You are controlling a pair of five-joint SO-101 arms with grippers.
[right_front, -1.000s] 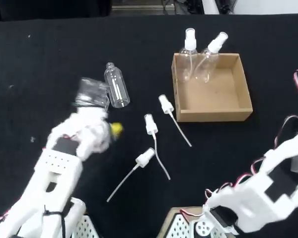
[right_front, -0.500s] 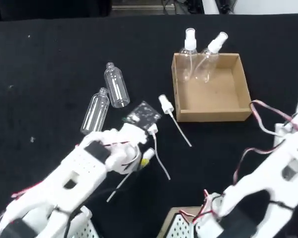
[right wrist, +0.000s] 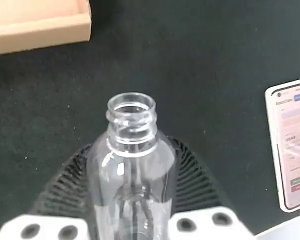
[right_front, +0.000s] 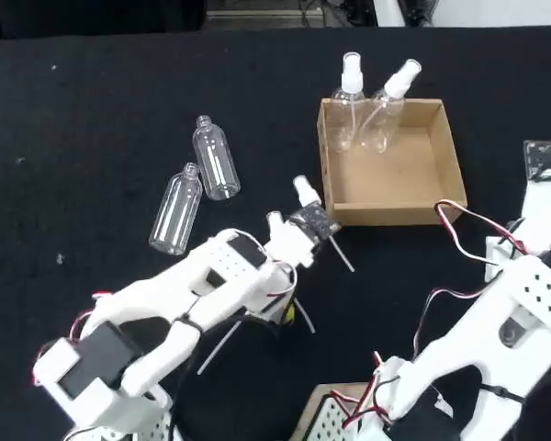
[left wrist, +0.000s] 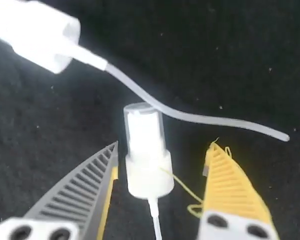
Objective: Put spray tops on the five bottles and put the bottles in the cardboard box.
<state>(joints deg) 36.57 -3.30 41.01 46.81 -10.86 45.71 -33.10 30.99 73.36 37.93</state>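
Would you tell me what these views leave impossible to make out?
High view: the left arm covers the head of one spray top; its tube pokes out.
Right wrist view: the picture's edge cuts off the base of the bottle.
Right wrist view: the phone is cut off, its text too small.

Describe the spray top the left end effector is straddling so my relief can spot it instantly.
Find the cardboard box. Just off its left corner nearest the arms lie three spray tops. Yours is the spray top farthest from the box, straddled by the open left end effector; its neighbours lie free, closer to the box wall.
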